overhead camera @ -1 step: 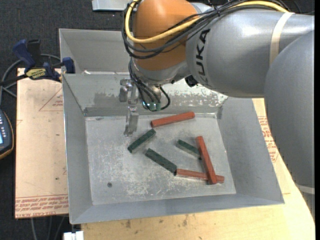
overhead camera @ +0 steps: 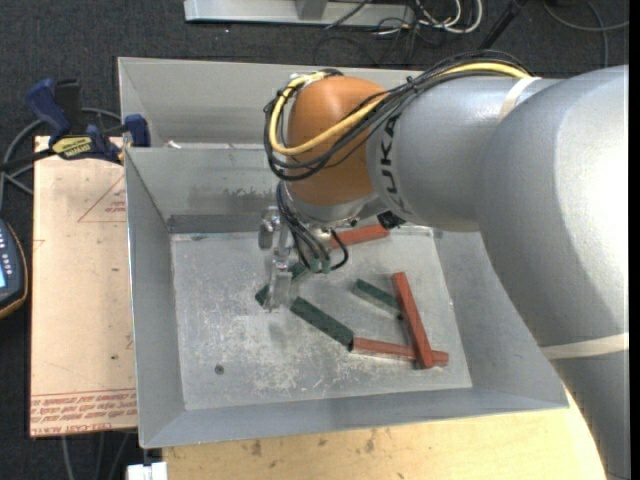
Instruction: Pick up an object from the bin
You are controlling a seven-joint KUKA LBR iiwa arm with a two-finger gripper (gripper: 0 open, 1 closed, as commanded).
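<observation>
Grey bin (overhead camera: pixel 228 360) floor: red sticks (overhead camera: pixel 410 313), green sticks (overhead camera: pixel 322 321).

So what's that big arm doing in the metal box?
A robot arm is reaching into a grey bin to pick something up. Its gripper is down near the bin floor, right beside a dark green bar. Another green bar and red bars lie further right. Nothing looks lifted yet.

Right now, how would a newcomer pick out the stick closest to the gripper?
In the grey bin, find the gripper near the floor's middle. A dark green stick slants up to the right just behind it. Another green stick lies farther right, beside the red ones.
</observation>
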